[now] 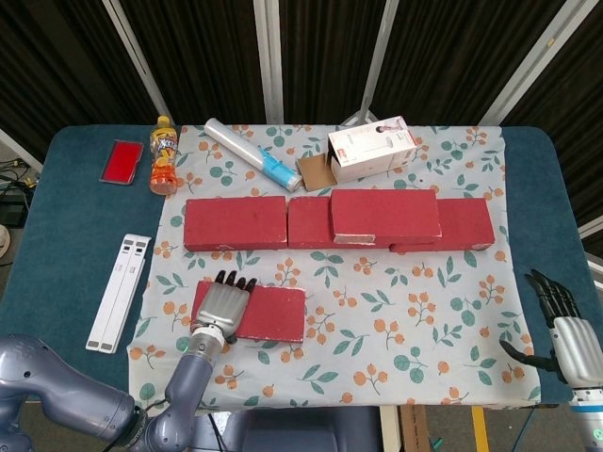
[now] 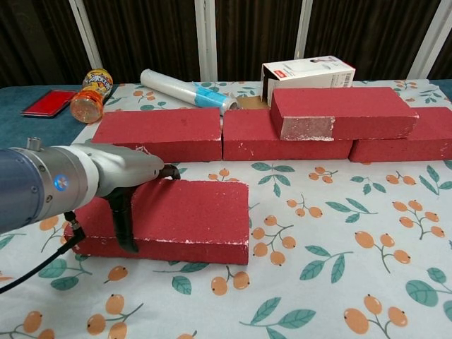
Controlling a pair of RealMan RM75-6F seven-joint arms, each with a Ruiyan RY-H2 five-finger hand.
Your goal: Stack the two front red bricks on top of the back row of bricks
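Note:
One front red brick lies on the floral cloth. My left hand grips its left end, fingers over the far edge and thumb down the near face. The back row holds a left brick, a middle brick and a right brick. Another red brick lies stacked across the middle and right ones. My right hand hangs open off the table's right front edge, holding nothing; the chest view does not show it.
Behind the row stand an orange bottle, a plastic-wrap roll and an open white carton. A red flat case and a white strip pair lie on the blue table at the left.

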